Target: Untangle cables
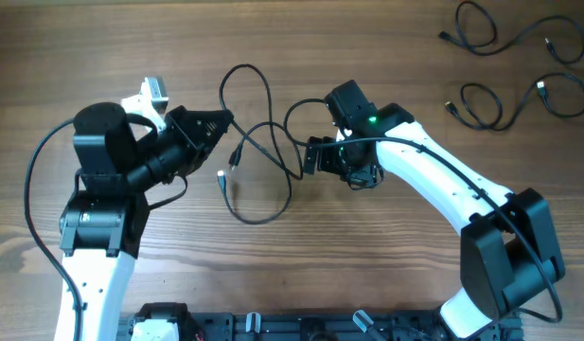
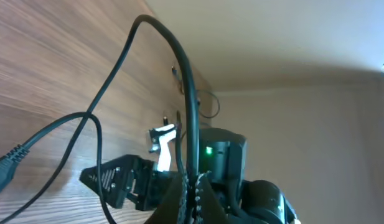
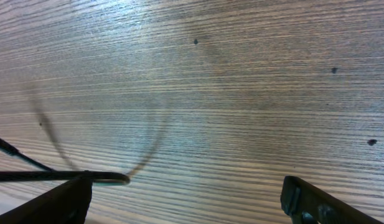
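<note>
Ann: What is the left claw (image 1: 219, 123) doing?

Ben: It is shut tight on the looped cable (image 1: 270, 99). In the left wrist view the cord comes straight up out of the pinched fingers (image 2: 207, 202) and bends away over the wooden table (image 1: 367, 256).

Ann: And the right claw (image 1: 313, 157)?

Ben: Its fingers stand wide apart, and it holds nothing. In the right wrist view a bend of the same cable lies just beside one finger (image 3: 61, 199). The other finger has only bare wood near it.

Ann: Where is the rest of that cable?

Ben: It is spread out between the two claws. One big loop sits past the tip of the left claw, on the far side. Another big loop lies on the near side, between both claws. Two little plugs lie close to the left claw's tip. They are the silver plug (image 1: 221, 176) and the dark plug (image 1: 236, 156).

Ann: Are there more cables?

Ben: Two more, the top cable (image 1: 500, 38) and the lower cable (image 1: 504, 104). They are well apart from both claws, far off behind the right claw in the table's corner. Each one lies in its own loose loops, one beside the other
</note>
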`<state>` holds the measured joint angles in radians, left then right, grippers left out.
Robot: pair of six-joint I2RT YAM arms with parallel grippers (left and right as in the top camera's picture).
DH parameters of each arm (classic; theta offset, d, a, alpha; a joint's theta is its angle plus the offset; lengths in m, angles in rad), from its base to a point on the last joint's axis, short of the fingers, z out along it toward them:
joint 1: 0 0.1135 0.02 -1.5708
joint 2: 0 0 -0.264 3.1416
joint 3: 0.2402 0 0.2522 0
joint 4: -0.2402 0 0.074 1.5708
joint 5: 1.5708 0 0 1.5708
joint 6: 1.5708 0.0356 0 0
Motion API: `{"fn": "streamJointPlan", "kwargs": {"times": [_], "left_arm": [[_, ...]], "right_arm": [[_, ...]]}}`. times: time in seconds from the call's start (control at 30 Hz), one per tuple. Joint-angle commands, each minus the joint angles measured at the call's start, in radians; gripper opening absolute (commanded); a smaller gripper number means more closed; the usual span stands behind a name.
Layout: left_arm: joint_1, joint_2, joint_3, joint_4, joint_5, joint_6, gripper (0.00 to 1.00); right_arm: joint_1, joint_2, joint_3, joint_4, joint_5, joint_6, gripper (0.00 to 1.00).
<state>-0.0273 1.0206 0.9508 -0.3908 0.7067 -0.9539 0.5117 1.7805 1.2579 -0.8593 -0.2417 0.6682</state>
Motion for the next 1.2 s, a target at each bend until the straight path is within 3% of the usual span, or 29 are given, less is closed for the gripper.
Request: {"fn": "streamJointPlan", "kwargs": {"times": [0.0, 0.17, 0.47, 0.87, 0.97, 1.17], "left_arm": [[-0.006, -0.016, 0.006, -0.013, 0.001, -0.030, 0.04], [-0.006, -0.016, 0.006, -0.209, -0.155, 0.020, 0.04], [-0.010, -0.016, 0.006, -0.253, -0.155, 0.087, 0.04], [-0.010, -0.015, 0.005, -0.542, -0.170, 0.451, 0.04], [-0.026, -0.003, 0.005, -0.587, -0.198, 0.454, 0.04], [-0.183, 0.028, 0.005, -0.603, -0.357, 0.449, 0.04]], "right_arm": [[0.007, 0.017, -0.008, -0.013, 0.032, -0.012, 1.00], [0.007, 0.017, -0.008, -0.013, 0.040, -0.011, 1.00], [0.007, 0.017, -0.008, -0.013, 0.132, -0.011, 1.00], [0.007, 0.017, -0.008, 0.002, 0.163, -0.014, 1.00], [0.007, 0.017, -0.008, 0.007, 0.103, -0.045, 1.00], [-0.075, 0.017, -0.008, -0.012, 0.075, -0.134, 1.00]]}}
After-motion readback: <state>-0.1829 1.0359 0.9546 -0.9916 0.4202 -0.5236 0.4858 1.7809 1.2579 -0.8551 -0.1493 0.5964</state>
